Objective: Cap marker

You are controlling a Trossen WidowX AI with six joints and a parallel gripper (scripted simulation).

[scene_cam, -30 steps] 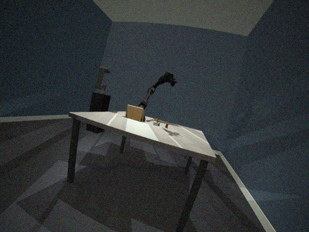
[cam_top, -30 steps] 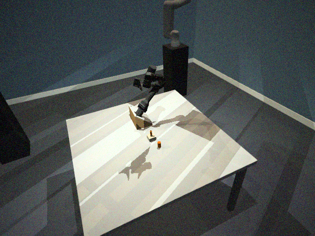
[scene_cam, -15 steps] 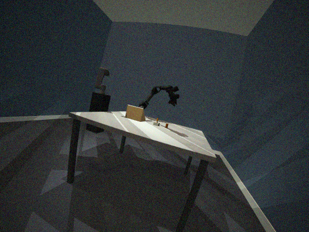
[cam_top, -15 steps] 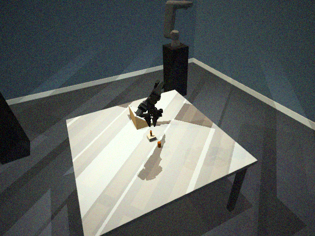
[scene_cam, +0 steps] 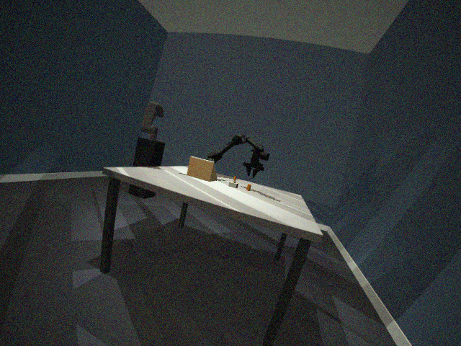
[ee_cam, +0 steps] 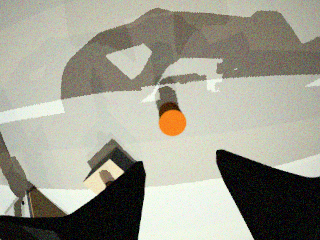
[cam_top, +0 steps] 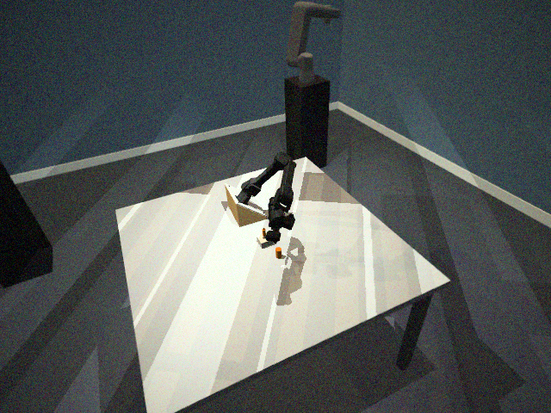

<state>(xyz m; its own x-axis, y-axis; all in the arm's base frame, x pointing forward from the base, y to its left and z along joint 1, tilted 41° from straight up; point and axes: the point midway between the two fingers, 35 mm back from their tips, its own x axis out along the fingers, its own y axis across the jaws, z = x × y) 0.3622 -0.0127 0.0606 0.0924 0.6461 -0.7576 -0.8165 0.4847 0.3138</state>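
Observation:
The orange cap (cam_top: 278,252) (scene_cam: 248,187) (ee_cam: 172,123) stands upright on the table beside the holder block. The marker (cam_top: 263,231) (scene_cam: 235,179) stands upright in the pale holder block (cam_top: 266,243) (scene_cam: 233,184) (ee_cam: 103,176), its orange upper part bare. In the wrist view the left finger hides part of the block, and the marker is not clearly seen. My gripper (scene_cam: 253,175) (ee_cam: 180,162) is open and empty, pointing down above the table. The cap shows ahead of the gap between the fingertips in the wrist view, below them and not touched.
A tan wedge-shaped panel (cam_top: 249,217) (scene_cam: 201,169) (ee_cam: 44,204) stands on the table (cam_top: 177,311) (scene_cam: 167,187) near the arm's base. Behind the table, another arm (cam_top: 299,35) (scene_cam: 150,115) stands on a dark pedestal (cam_top: 306,120) (scene_cam: 148,152).

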